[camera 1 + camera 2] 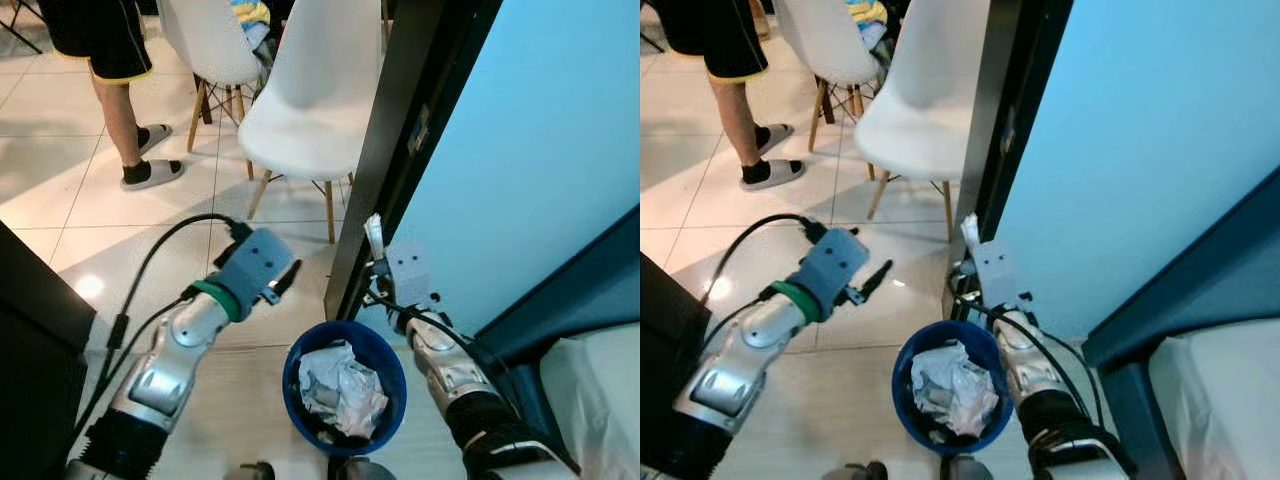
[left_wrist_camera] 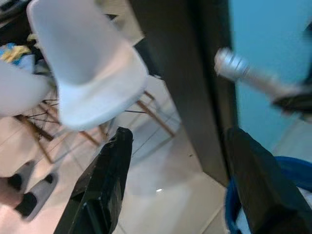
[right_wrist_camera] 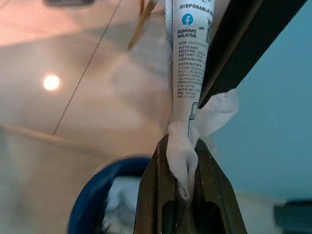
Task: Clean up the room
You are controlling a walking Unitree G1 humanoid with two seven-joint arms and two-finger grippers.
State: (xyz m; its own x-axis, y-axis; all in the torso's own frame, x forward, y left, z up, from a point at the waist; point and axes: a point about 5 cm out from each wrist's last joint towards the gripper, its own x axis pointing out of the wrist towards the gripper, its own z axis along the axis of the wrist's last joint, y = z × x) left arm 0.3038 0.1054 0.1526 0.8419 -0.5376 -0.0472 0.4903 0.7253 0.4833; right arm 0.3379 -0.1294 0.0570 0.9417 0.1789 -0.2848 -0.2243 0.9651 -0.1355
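1. The right hand [image 1: 374,262] is clenched on a white printed wrapper [image 3: 187,73], its long axis upright.
2. The blue bin [image 1: 385,352] (already holding crumpled paper [image 1: 340,388]) stands on the floor, below and toward the robot's left of that hand.
3. The left hand [image 1: 282,280] hangs released, nothing in it.

Both head views look steeply down from above at the tiled floor — sharing the blue bin [image 1: 345,385], the white chair [image 1: 315,95] and both arms. Each wrist view looks along its own black fingers [image 2: 105,190], close up — both catch the bin's rim and the floor.
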